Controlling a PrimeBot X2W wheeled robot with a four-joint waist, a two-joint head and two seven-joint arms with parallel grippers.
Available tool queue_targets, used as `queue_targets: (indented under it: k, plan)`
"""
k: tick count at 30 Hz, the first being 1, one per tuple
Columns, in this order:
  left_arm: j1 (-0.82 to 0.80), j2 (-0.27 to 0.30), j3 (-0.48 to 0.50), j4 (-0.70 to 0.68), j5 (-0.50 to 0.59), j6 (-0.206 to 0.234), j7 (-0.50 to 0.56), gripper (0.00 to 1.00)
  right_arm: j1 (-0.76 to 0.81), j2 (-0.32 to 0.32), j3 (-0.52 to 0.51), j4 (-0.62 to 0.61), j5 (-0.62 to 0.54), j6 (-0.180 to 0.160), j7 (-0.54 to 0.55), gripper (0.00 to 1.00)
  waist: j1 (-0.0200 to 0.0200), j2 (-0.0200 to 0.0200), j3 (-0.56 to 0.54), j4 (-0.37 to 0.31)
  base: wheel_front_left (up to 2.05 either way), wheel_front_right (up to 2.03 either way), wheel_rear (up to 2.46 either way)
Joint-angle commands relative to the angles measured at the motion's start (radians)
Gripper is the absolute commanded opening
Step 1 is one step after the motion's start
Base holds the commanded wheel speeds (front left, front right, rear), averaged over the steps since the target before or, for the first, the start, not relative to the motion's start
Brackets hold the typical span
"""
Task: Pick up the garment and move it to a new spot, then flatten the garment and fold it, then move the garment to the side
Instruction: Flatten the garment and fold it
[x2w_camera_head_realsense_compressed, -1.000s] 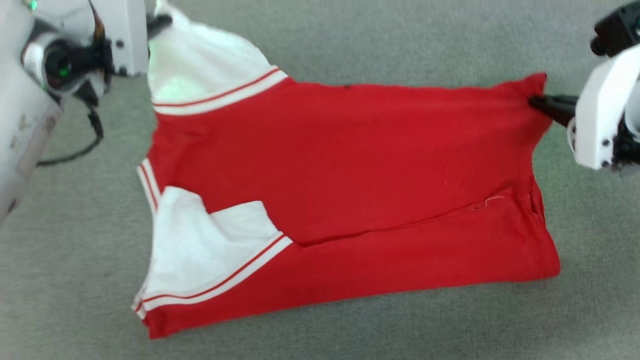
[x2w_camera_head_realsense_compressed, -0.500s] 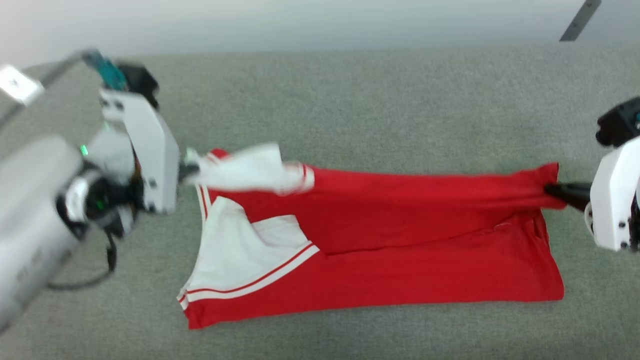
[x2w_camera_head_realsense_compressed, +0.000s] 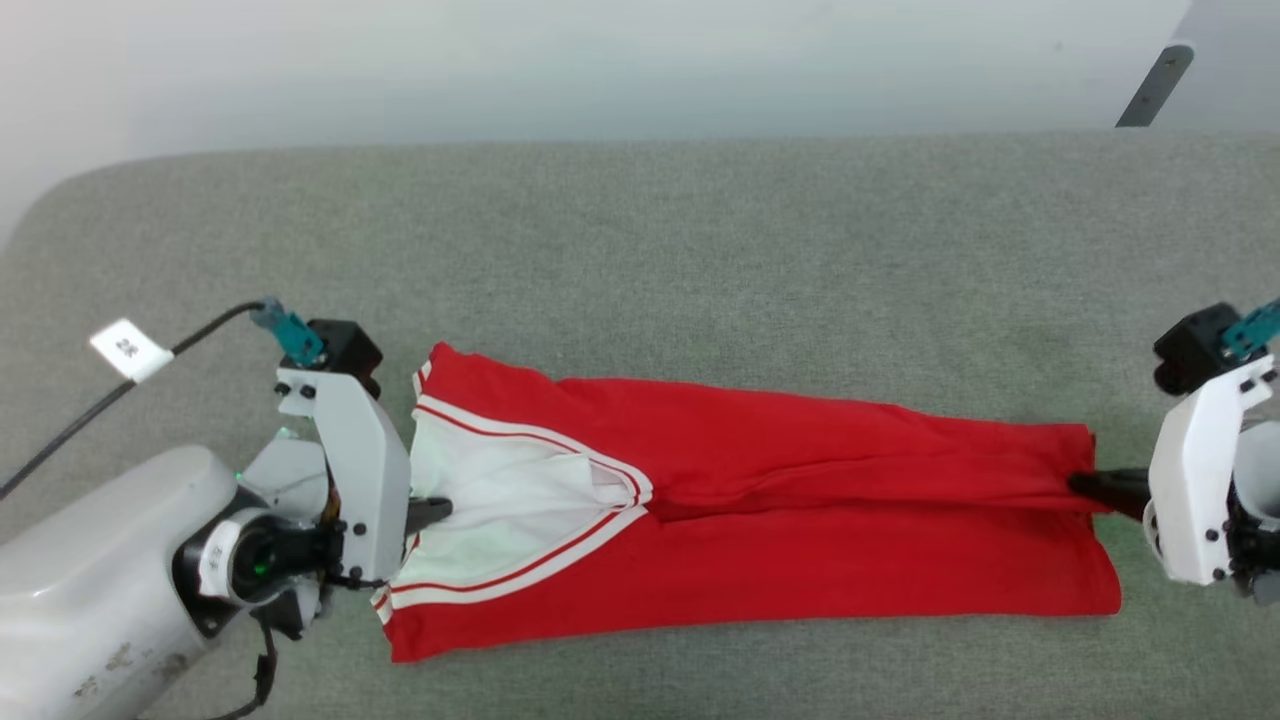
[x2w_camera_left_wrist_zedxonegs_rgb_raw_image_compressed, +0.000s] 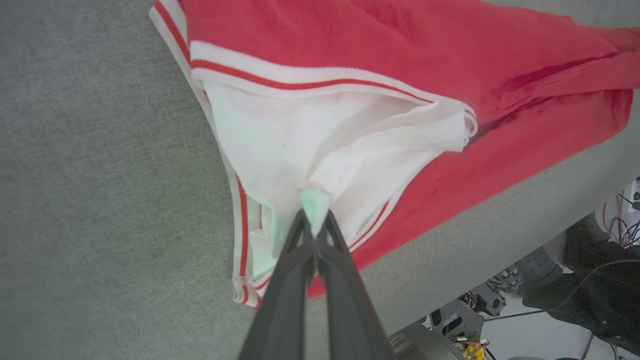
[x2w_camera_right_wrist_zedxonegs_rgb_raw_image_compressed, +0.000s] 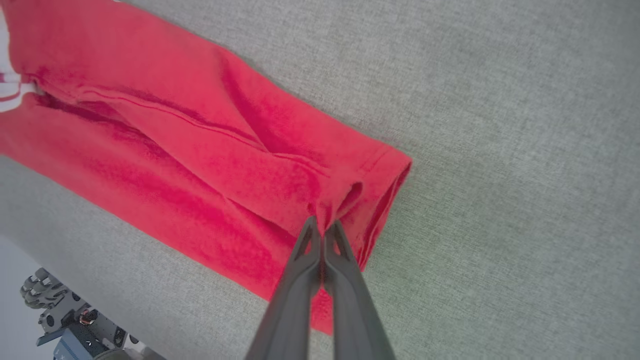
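Note:
The garment (x2w_camera_head_realsense_compressed: 800, 520) is a red T-shirt with white sleeves and striped trim, lying as a long folded band across the grey table (x2w_camera_head_realsense_compressed: 650, 250). My left gripper (x2w_camera_head_realsense_compressed: 440, 510) is shut on the white sleeve at the band's left end; in the left wrist view the left gripper (x2w_camera_left_wrist_zedxonegs_rgb_raw_image_compressed: 315, 222) pinches a fold of white cloth of the garment (x2w_camera_left_wrist_zedxonegs_rgb_raw_image_compressed: 350, 60). At the right end my right gripper (x2w_camera_head_realsense_compressed: 1082, 484) is shut on the red hem. In the right wrist view the right gripper (x2w_camera_right_wrist_zedxonegs_rgb_raw_image_compressed: 322, 227) clamps a tuck of the hem of the garment (x2w_camera_right_wrist_zedxonegs_rgb_raw_image_compressed: 200, 165).
The grey padded table's front edge runs close below the shirt. Beyond that edge, robot hardware and cables (x2w_camera_left_wrist_zedxonegs_rgb_raw_image_compressed: 590, 280) show in the left wrist view. A pale wall rises behind the table, with a dark strut (x2w_camera_head_realsense_compressed: 1155, 85) at the top right.
The head camera has tilted up and back. Both grippers have carried the shirt's far edge toward me, folding the wide spread shirt into a narrow band. Both stay shut on the cloth.

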Motion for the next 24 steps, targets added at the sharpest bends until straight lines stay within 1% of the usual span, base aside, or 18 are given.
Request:
queue_targets:
  k: [1, 2, 3, 4, 10, 13, 17, 22, 24]
  plan:
    - [0.023, -0.005, 0.002, 0.008, -0.014, -0.011, -0.007, 0.88, 0.016, 0.012, -0.002, 0.004, -0.012, 0.000, -0.003, 0.34, 0.0000, 0.0000, -0.021, -0.004, 0.00, 0.00, 0.00]
    - [0.026, -0.005, 0.003, 0.012, -0.012, -0.012, -0.010, 1.00, 0.019, 0.017, -0.006, 0.007, -0.015, 0.000, -0.008, 0.76, 0.0000, 0.0000, -0.029, -0.004, 0.00, 0.00, 0.00]
    - [0.026, -0.005, 0.003, 0.012, -0.012, -0.012, -0.010, 1.00, 0.019, 0.017, -0.006, 0.007, -0.015, 0.000, -0.008, 0.76, 0.0000, 0.0000, -0.029, -0.004, 0.00, 0.00, 0.00]
    - [0.030, -0.004, 0.000, 0.016, -0.008, -0.013, -0.012, 1.00, 0.025, 0.021, -0.007, 0.014, -0.018, 0.000, -0.007, 1.00, 0.0000, 0.0000, -0.039, -0.004, 0.00, 0.00, 0.00]
    - [0.066, -0.004, -0.004, 0.023, -0.017, -0.025, -0.034, 1.00, 0.060, 0.042, -0.015, 0.022, -0.020, 0.000, 0.000, 1.00, 0.0000, 0.0000, -0.111, -0.006, 0.00, 0.00, 0.00]
    - [0.096, -0.002, 0.004, 0.023, -0.022, -0.037, -0.076, 1.00, 0.087, 0.054, -0.029, 0.025, -0.012, 0.000, -0.003, 1.00, 0.0000, 0.0000, -0.151, -0.009, 0.00, 0.00, 0.00]
    - [0.144, 0.012, 0.029, 0.014, -0.003, -0.056, -0.195, 1.00, 0.132, 0.068, -0.068, 0.022, 0.005, 0.000, -0.027, 1.00, 0.0000, 0.0000, -0.192, -0.016, 0.00, 0.00, 0.00]
    - [0.216, 0.035, 0.076, 0.002, 0.050, -0.084, -0.424, 1.00, 0.196, 0.083, -0.133, 0.030, 0.010, 0.000, -0.072, 1.00, 0.0000, 0.0000, -0.222, -0.023, 0.00, 0.00, 0.00]
    - [0.255, 0.039, 0.094, 0.002, 0.055, -0.090, -0.515, 1.00, 0.222, 0.087, -0.159, 0.036, 0.002, 0.000, -0.090, 1.00, 0.0000, 0.0000, -0.231, -0.023, 0.00, 0.00, 0.00]
